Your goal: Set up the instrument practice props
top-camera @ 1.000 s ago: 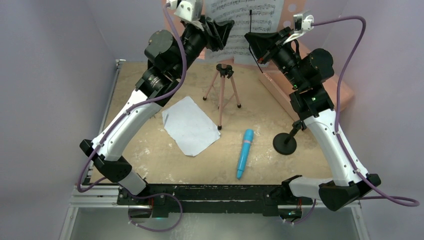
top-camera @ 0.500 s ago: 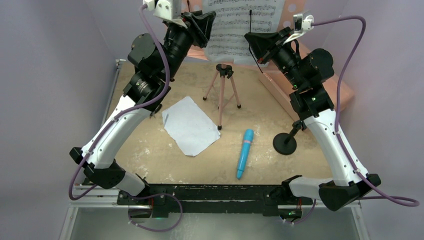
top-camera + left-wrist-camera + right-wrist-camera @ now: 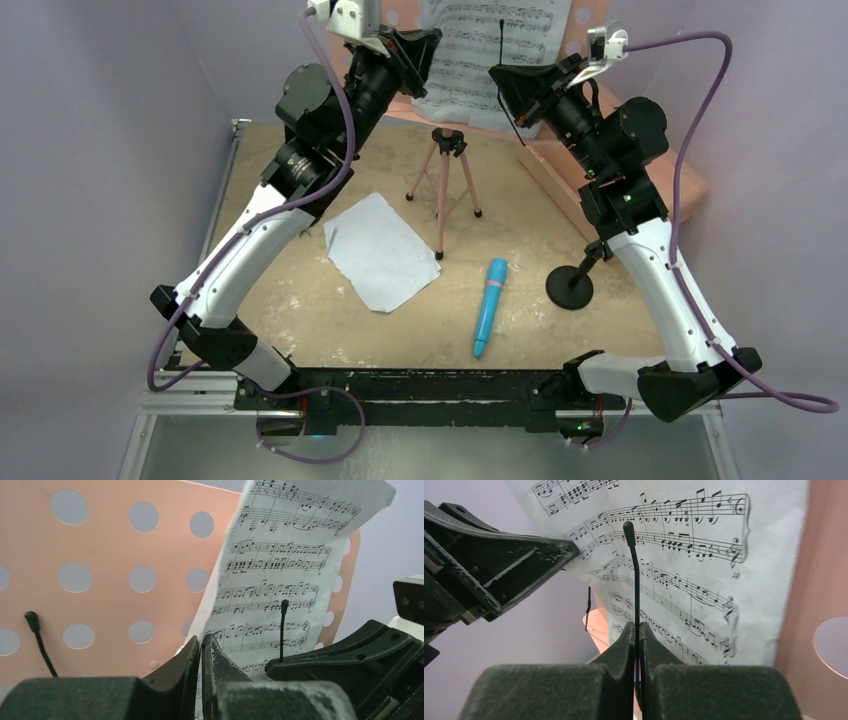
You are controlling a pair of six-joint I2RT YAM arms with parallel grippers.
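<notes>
**Item 1. Stand** (image 3: 450, 142): pink and perforated, on a tripod. We found it upright at the upper centre of the overhead frame, with its legs on the bench (image 3: 300, 300). The top edge cut off its panel (image 3: 107, 545).

**Item 2. Page** (image 3: 470, 50): printed music, askew against the panel at top centre.

**Item 3. Left pincer** (image 3: 202, 642): raised at upper left of the overhead frame. Its fingers were nearly together, clamped on the page's lower left edge.

**Item 4. Right pincer** (image 3: 636, 627): raised at upper right, facing the left one. Its fingers were together, clamped on a thin black wire (image 3: 636, 580). The wire had a bulb tip and rose across the front of the page. We noted a like wire free at the left of the panel in the left wrist view.

**Item 5. Second page** (image 3: 380, 250): lay flat on the bench, left of centre. One corner was just beside the foot of the tripod's near leg.

**Item 6. Microphone** (image 3: 490, 305): blue, lying on the bench at lower centre, right of the second page and apart from it.

**Item 7. Mic stand** (image 3: 570, 288): black with a round base, on the bench near the microphone's right. Its post was partly hidden by the right arm.
</notes>
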